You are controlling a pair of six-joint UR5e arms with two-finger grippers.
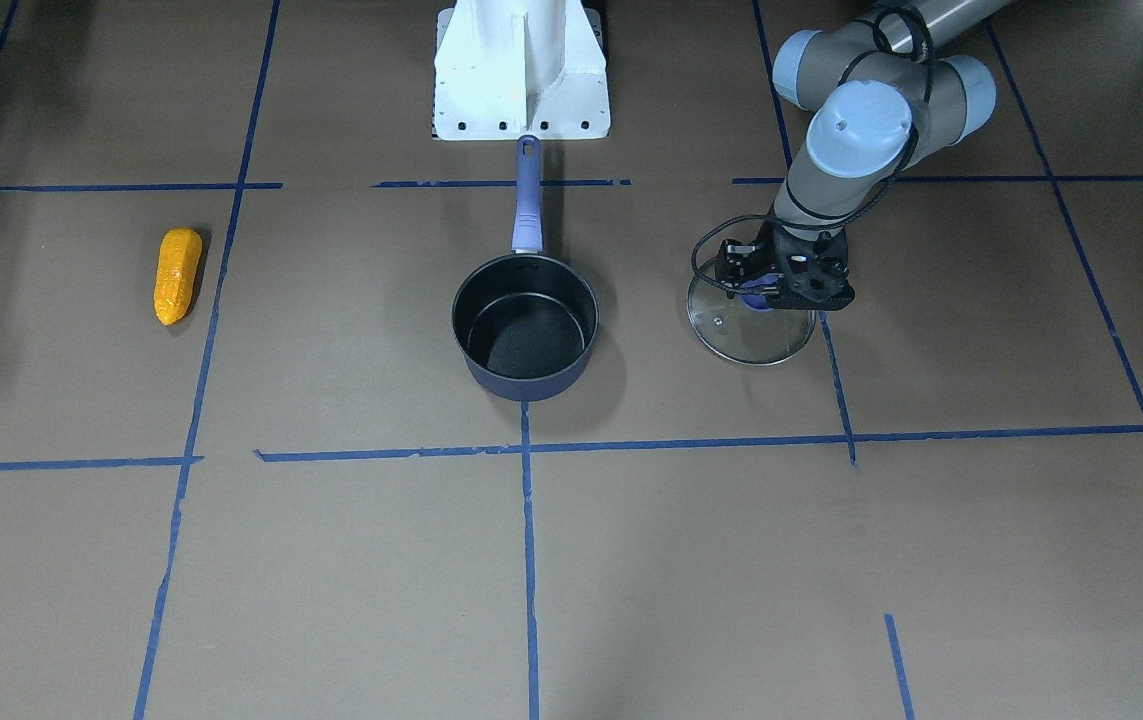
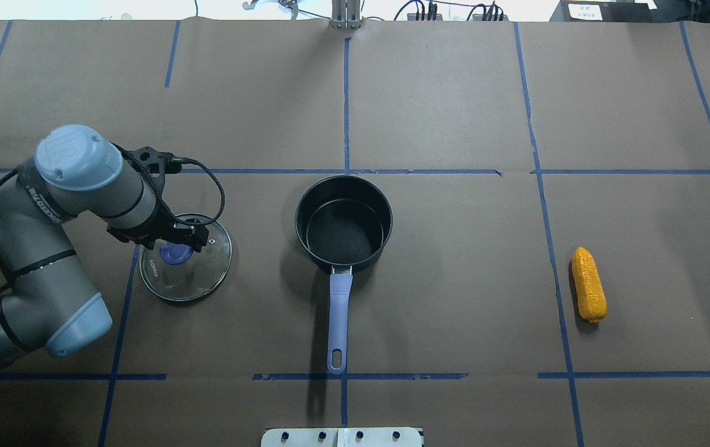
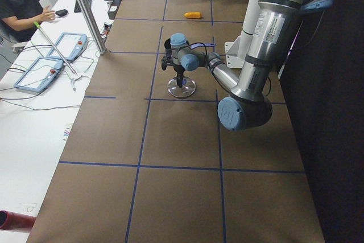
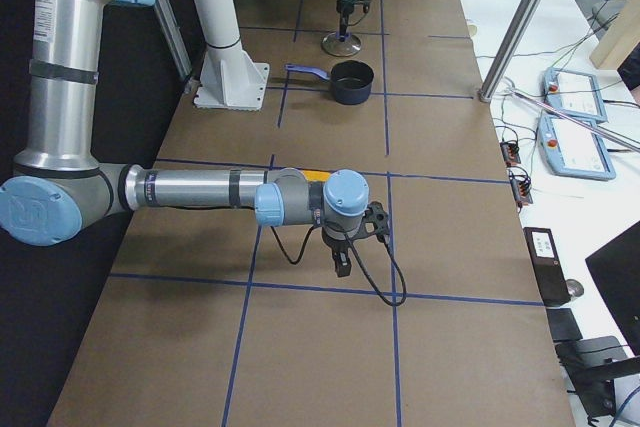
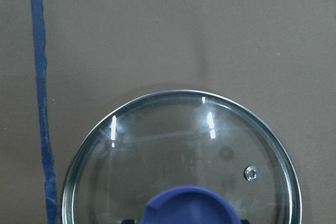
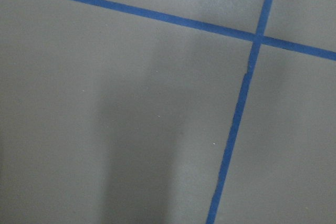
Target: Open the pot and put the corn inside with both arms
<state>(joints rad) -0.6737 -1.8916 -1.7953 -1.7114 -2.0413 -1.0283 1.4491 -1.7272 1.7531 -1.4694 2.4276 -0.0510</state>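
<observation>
Overhead, my left gripper (image 2: 186, 243) straddles the blue knob (image 2: 171, 253) of the lid (image 2: 209, 273), which lies on the table (image 2: 454, 93) at 9 o'clock from the open pot (image 2: 343, 223). I cannot tell whether it pinches. The corn (image 2: 589, 284) lies well apart at 3 o'clock. The right gripper (image 4: 341, 265) stands wide open.

Glossy glass lid (image 5: 178, 145), metal-rimmed; matt paper-like table (image 1: 331, 560); corn (image 2: 589, 284) seemingly bumpy plastic.
</observation>
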